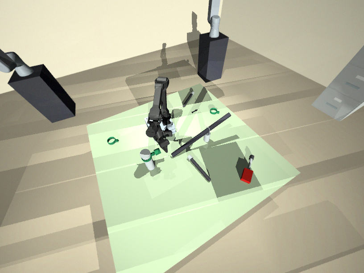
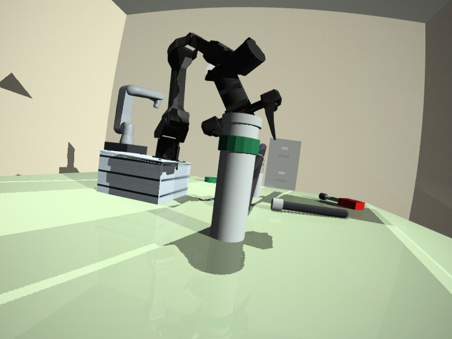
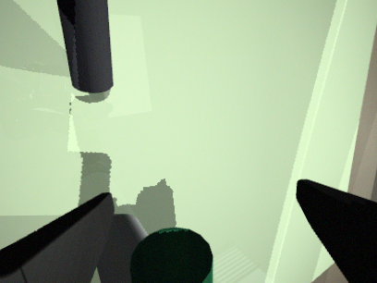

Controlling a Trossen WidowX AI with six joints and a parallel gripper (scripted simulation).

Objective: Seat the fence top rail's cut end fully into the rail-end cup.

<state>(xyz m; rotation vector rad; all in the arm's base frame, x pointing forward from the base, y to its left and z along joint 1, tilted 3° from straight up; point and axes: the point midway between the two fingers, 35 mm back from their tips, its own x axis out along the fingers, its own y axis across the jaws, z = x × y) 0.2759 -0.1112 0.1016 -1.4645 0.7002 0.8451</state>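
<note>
The dark top rail (image 1: 191,142) (image 2: 262,147) (image 3: 91,55) slants through the loop cap (image 1: 208,129) on the small post (image 1: 206,137). Its near end is outside the green rail-end cup (image 1: 157,151) (image 3: 171,256), with a gap between them. The cup hangs on the green brace band (image 1: 146,159) (image 2: 239,144), high on the white big post (image 1: 150,165) (image 2: 231,196), just under its post cap (image 1: 144,153) (image 2: 242,119). My gripper (image 3: 204,194) is wide open and empty. In the wrist view the cup shows low between the fingers; the rail end is beyond, upper left, touched by neither.
A dark tube with a white end (image 1: 200,168) (image 2: 310,208) and a red-headed tool (image 1: 246,175) (image 2: 350,203) lie on the green mat (image 1: 141,223). Green bands lie at the left (image 1: 111,140) and back right (image 1: 213,111). A grey-white box (image 2: 127,178) stands under my arm's base.
</note>
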